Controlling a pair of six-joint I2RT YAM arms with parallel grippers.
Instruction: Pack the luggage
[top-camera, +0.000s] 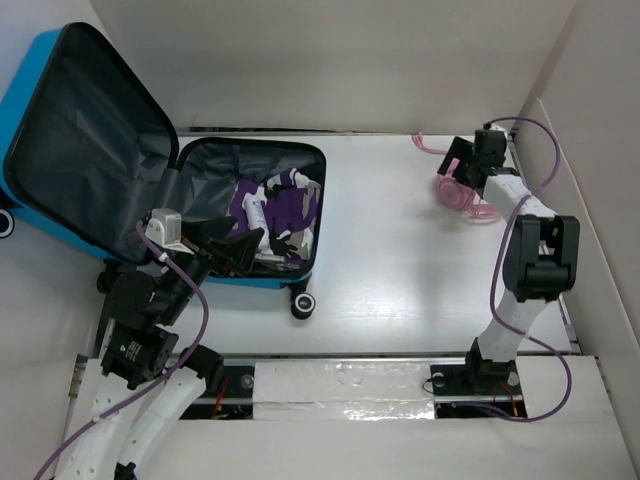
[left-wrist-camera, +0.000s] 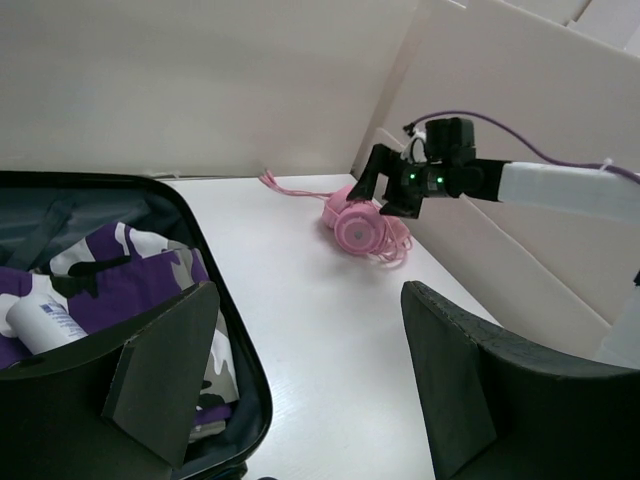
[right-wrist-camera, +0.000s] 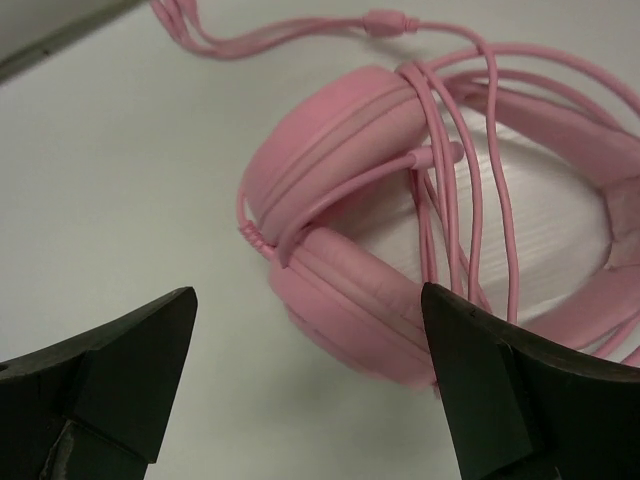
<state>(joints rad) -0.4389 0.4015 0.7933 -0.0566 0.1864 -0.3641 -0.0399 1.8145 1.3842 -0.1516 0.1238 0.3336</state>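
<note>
The blue luggage (top-camera: 20, 195) lies open at the left, lid propped up, dark lining showing. Its base (top-camera: 308, 160) holds purple camouflage cloth (top-camera: 290, 205) and a white bottle (top-camera: 255, 210); both also show in the left wrist view, the cloth (left-wrist-camera: 130, 270) and the bottle (left-wrist-camera: 45, 320). My left gripper (top-camera: 243, 252) is open and empty over the case's near side. Pink headphones (top-camera: 465, 195) lie on the table at the far right. My right gripper (top-camera: 455, 170) hovers just above them, open, its jaws either side of one ear cup (right-wrist-camera: 360, 300) without touching.
The headphone cable (right-wrist-camera: 300, 35) trails toward the back wall. A caster wheel (top-camera: 303, 305) sticks out at the case's near corner. White walls enclose the table (top-camera: 400, 260) at the back and right.
</note>
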